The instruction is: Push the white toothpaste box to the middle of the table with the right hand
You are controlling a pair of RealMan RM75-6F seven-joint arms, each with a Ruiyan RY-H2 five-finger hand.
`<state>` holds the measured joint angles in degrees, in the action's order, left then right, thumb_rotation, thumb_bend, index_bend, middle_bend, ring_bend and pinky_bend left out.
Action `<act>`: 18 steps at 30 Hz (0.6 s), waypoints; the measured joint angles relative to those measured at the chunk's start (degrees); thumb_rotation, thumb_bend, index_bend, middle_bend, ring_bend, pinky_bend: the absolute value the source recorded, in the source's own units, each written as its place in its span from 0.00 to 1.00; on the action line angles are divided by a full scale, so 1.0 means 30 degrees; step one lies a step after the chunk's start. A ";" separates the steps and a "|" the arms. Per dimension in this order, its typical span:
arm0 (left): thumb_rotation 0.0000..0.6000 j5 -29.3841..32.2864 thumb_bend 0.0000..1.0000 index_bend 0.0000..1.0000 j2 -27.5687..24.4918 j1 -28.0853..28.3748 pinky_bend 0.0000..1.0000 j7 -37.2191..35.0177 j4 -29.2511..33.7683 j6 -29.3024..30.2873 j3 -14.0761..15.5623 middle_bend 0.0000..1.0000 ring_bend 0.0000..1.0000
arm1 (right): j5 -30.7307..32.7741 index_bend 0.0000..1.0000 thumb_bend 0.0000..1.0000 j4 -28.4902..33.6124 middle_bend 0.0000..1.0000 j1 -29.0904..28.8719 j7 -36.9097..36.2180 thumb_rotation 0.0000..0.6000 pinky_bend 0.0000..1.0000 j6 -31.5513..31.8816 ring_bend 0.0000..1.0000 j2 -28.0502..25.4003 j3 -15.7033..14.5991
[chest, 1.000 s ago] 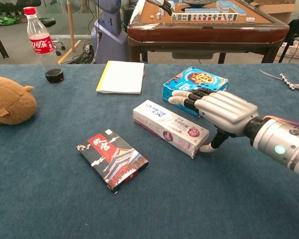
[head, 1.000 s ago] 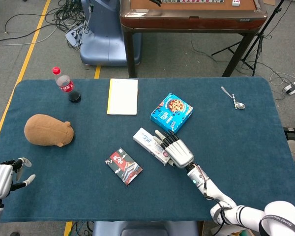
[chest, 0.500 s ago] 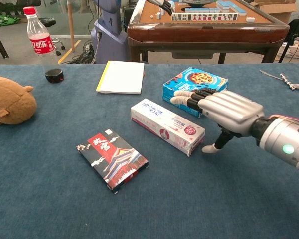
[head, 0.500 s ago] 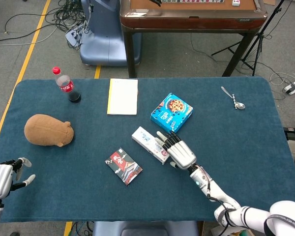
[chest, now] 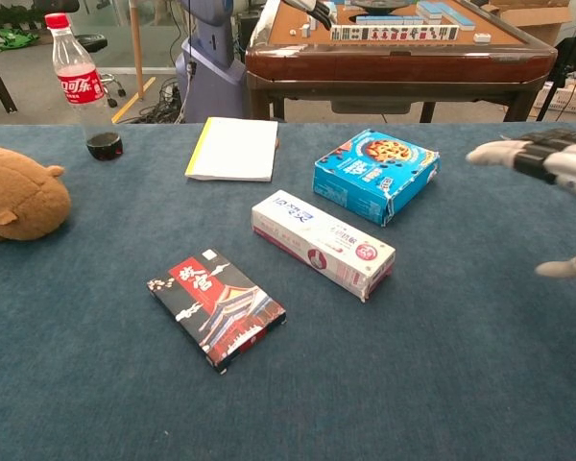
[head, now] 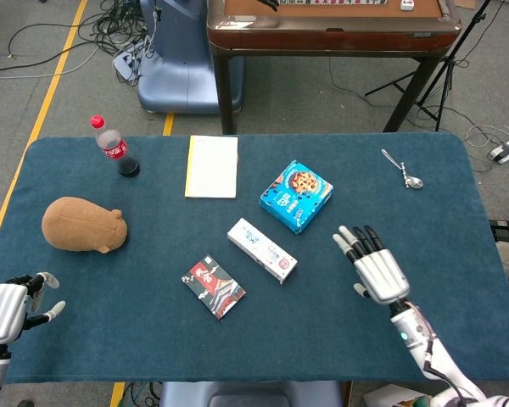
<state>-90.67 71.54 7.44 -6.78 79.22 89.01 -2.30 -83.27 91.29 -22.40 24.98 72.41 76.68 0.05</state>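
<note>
The right hand (head: pixel 378 273) has pulled away from the long white toothpaste box (head: pixel 262 250). 1 second ago its fingers lay over the box's right end, with the thumb at that end; now it hovers well apart to the right, palm down, fingers spread and holding nothing (in the chest view only its fingertips and thumb show at the right edge). Over that second the box slid slightly to the left and has since come to rest.

The box lies flat and at a slant on the dark blue cloth-covered table (head: pixel 458 212), near its centre, between the light blue biscuit box (head: pixel 296 195) behind it and the red and black patterned flat pack (head: pixel 214 286) in front, touching neither.

Since the hand has let go and drawn back while the box sits close to the middle, the push looks finished, or very nearly; any further nudge would be small.

The left hand (head: pixel 7 305) hovers at the near left corner, fingers loosely apart and empty. The brown plush toy (head: pixel 82 225), the plastic cola bottle with a red cap (head: pixel 114 147), the white and yellow notepad (head: pixel 212 166) and the metal spoon (head: pixel 403 169) lie as before.
</note>
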 measured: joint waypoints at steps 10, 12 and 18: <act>1.00 -0.0776 0.18 0.53 0.0270 -0.0132 0.64 0.0221 -0.0010 0.0711 0.0308 0.82 0.61 | 0.0428 0.18 0.00 0.2084 0.18 0.3832 -0.0370 1.00 0.07 0.3850 0.02 -0.3271 -0.1261; 1.00 -0.1007 0.18 0.53 0.0245 -0.0149 0.64 0.0172 0.0234 0.0788 0.0423 0.82 0.61 | 0.0486 0.19 0.00 0.2304 0.18 0.4348 -0.0683 1.00 0.07 0.4153 0.02 -0.3611 -0.1432; 1.00 -0.1111 0.18 0.53 0.0258 -0.0130 0.64 0.0481 0.0336 0.0675 0.0541 0.82 0.61 | 0.0209 0.19 0.00 0.2514 0.18 0.4731 -0.1222 1.00 0.07 0.4507 0.03 -0.3939 -0.1312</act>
<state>-94.00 72.31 7.05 -5.34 80.23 91.03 -0.68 -82.64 98.84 -8.21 21.31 85.93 64.87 -3.88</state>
